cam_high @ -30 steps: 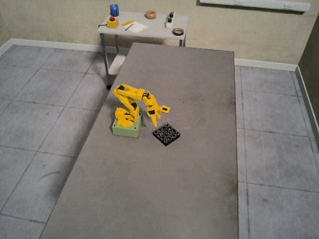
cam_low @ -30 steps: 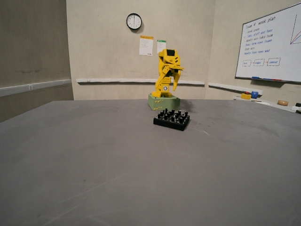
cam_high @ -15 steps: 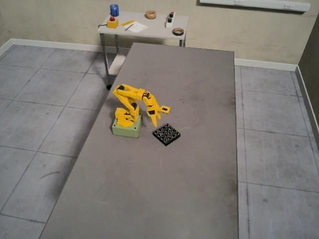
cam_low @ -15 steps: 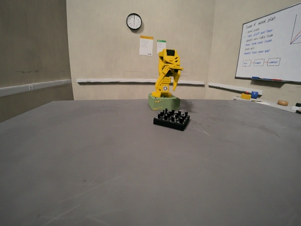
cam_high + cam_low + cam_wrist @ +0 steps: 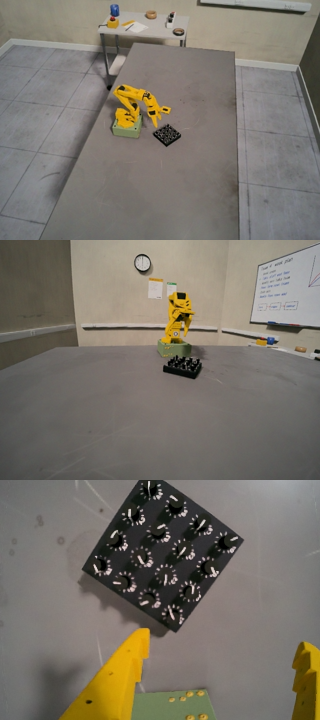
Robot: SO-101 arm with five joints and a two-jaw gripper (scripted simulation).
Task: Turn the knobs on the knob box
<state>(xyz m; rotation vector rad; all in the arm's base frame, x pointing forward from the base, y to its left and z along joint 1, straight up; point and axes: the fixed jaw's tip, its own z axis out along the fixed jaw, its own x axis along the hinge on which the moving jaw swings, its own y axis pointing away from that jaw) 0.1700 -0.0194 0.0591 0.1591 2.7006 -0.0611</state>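
The black knob box [image 5: 166,133] lies flat on the grey table, turned like a diamond, just right of the arm's green base [image 5: 127,128]. It carries a square grid of small black knobs with white pointers and tick marks, clearest in the wrist view [image 5: 162,559]. It also shows in the exterior view [image 5: 182,367]. My yellow gripper [image 5: 156,121] hangs above the table near the box's corner closest to the base, pointing down. Its jaws stand apart with nothing between them. I can read single knob settings but cannot see the socket.
A side table [image 5: 144,24] behind the big table holds a blue cup, an emergency button, tape rolls and papers. A whiteboard [image 5: 286,289] hangs on the right wall.
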